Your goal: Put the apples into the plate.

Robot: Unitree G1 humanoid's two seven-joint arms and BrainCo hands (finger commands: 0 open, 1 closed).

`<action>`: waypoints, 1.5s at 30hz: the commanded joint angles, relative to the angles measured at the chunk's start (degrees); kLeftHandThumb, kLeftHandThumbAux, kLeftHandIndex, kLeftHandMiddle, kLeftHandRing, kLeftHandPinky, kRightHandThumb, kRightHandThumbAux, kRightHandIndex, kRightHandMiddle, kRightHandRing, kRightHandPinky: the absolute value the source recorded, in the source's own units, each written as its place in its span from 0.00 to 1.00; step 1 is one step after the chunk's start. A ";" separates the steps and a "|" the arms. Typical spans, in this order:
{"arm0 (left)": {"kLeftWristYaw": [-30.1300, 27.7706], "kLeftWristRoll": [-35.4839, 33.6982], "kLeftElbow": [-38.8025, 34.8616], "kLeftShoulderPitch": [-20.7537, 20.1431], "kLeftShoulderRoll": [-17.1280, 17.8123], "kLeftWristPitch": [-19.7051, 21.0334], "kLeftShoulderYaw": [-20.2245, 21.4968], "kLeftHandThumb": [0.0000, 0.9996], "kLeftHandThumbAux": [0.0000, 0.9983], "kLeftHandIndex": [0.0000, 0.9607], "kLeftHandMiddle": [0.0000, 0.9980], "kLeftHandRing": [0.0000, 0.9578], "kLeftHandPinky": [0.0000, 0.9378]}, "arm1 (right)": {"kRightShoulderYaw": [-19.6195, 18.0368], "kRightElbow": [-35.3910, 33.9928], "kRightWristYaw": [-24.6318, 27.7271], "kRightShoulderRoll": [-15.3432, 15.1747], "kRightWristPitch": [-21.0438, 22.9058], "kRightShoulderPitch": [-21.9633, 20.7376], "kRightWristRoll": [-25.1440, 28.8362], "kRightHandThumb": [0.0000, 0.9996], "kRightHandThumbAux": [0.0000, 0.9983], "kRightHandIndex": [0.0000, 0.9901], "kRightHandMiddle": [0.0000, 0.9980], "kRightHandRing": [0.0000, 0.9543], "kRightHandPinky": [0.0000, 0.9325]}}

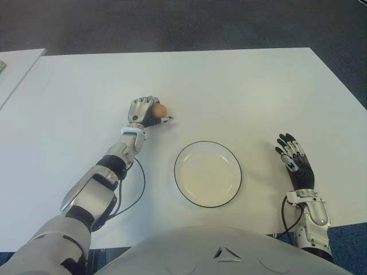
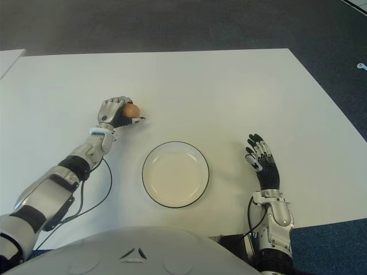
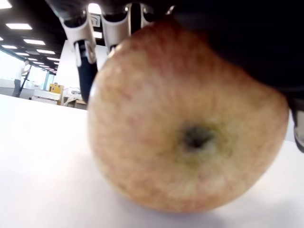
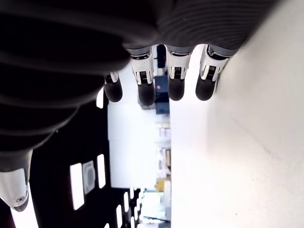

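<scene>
Left robot hand [image 1: 144, 112] wrapped round the apple [image 1: 158, 109] on the worktop [image 1: 241, 91].
Loose grip could drop it short of the plate [image 1: 207, 173] at 5 o'clock; right robot hand [image 1: 293, 160] idle, fingers spread.

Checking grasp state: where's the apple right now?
In the eye views the apple sits on the white table, enclosed by the left hand, beyond and left of the empty plate. The left wrist view shows it touching the table.

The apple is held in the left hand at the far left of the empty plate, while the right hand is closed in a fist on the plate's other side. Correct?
Not quite. The right hand is open, fingers extended, as the right eye view shows. The rest holds: left hand grasps the apple, plate empty.
</scene>
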 commanded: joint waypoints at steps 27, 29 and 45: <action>-10.53 3.13 -24.87 5.93 6.39 4.04 5.57 0.75 0.70 0.46 0.85 0.88 0.84 | 1.66 4.80 0.05 2.89 3.88 1.15 0.08 0.08 0.53 0.09 0.11 0.06 0.03; -10.61 3.36 -25.16 6.05 6.41 3.84 5.73 0.75 0.70 0.46 0.85 0.88 0.85 | 1.71 4.75 0.05 2.90 3.97 1.17 0.09 0.08 0.52 0.09 0.11 0.06 0.03; -11.80 4.27 -29.31 7.69 6.51 2.87 6.16 0.75 0.70 0.46 0.85 0.88 0.83 | 2.13 5.22 -0.46 2.86 4.43 0.80 -0.49 0.06 0.50 0.09 0.11 0.06 0.00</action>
